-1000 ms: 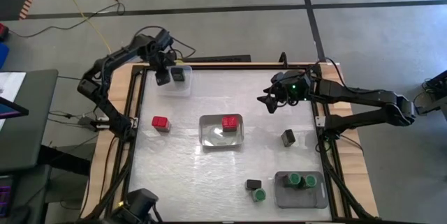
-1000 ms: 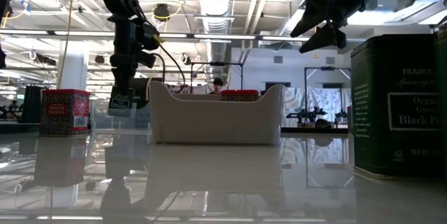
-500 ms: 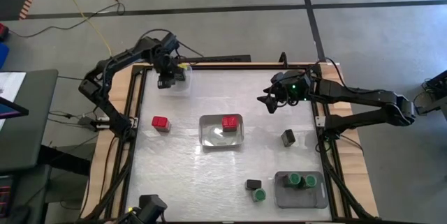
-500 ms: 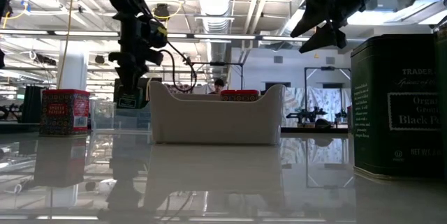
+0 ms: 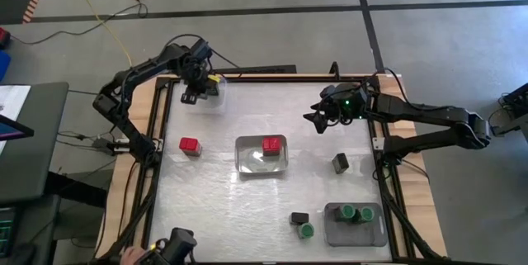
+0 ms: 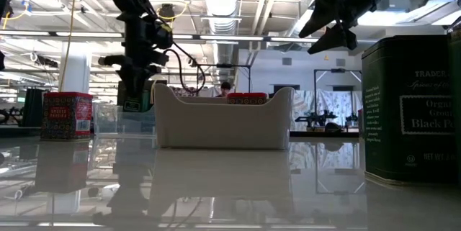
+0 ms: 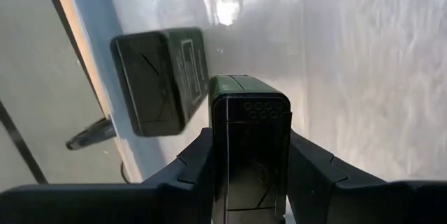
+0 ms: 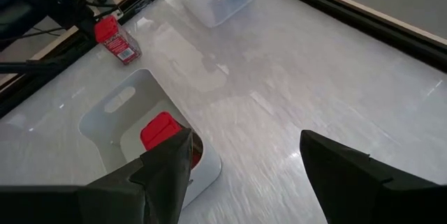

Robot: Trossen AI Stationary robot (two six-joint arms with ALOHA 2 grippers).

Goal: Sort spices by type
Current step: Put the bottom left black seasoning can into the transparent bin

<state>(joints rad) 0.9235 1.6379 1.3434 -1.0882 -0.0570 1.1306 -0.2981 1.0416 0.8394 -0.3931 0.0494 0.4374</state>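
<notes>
My left gripper [image 5: 198, 92] hangs over a clear tray [image 5: 216, 98] at the table's far left corner, shut on a black spice box [image 7: 250, 140]. A second black box [image 7: 157, 77] lies in that tray. A red spice [image 5: 190, 145] stands on the table. Another red one [image 5: 271, 144] sits in the white middle tray [image 5: 252, 163]. A grey tray [image 5: 355, 230] at the near right holds two green spices [image 5: 348, 212]. One green spice [image 5: 306, 230] and two black ones [image 5: 299, 218] [image 5: 341, 163] stand loose. My right gripper [image 5: 318, 120] waits open, high over the table's far right. My left gripper pinches the black box by its two long sides [image 7: 222, 165] between its two fingers [image 7: 195, 165]. The fingers come from above and point down along the box. The box hangs upright below them, its end with small holes [image 7: 251, 107] facing up. Whether it touches the tray cannot be told.
Dark rails [image 5: 272, 75] frame the table on all sides. Bare tabletop lies between the clear tray and the middle tray, and along the near left. In the low view a black spice tin [image 6: 410, 109] stands close to the camera at the right.
My left gripper has shifted a little toward the table's right, farther over the clear tray, and has rolled about the line it points along. The black box has turned with it and stays in the hold. The last half second shows a little further move and turn.
</notes>
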